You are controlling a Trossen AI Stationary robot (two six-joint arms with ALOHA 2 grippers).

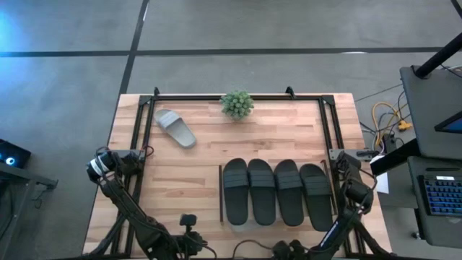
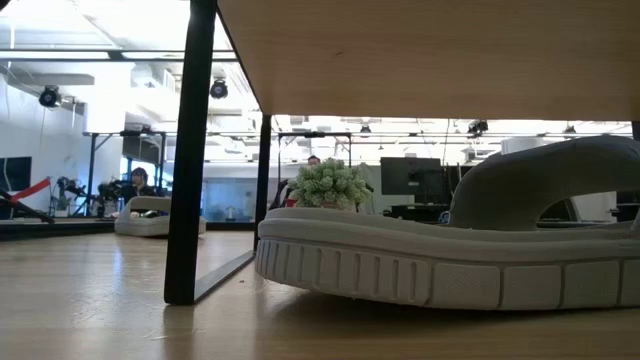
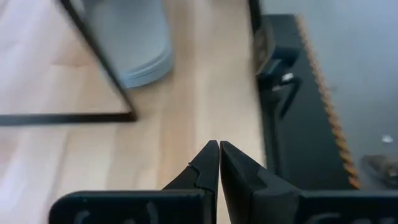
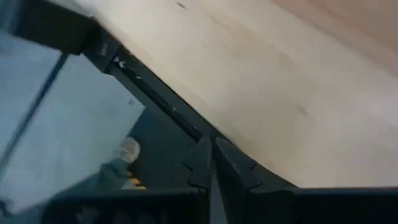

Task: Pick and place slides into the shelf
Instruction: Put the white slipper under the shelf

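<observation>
We view the table from above with four black slides (image 1: 277, 192) lying side by side on the shelf (image 1: 221, 195), toes toward the far edge. One light grey slide (image 1: 175, 128) lies alone, angled, at the far left of the table (image 1: 202, 155), well apart from the shelf and near a small potted plant (image 1: 237, 104). In the low view a second grey slide (image 2: 450, 255) sits under the shelf's wood board (image 2: 430, 55).

The left gripper (image 3: 219, 149) hovers near the table's front edge, clenched with nothing between its fingertips. The right gripper (image 4: 211, 144) moves beside the front edge, likewise closed and empty.

We judge the step in hand to be fetching the lone grey slide with the left arm. To do it well, we would open the jaws wide before descending, align them across the strap or the sole's narrow width, and match the slide's tilt. We would then clear the black frame rail (image 1: 144, 123) when lifting.
</observation>
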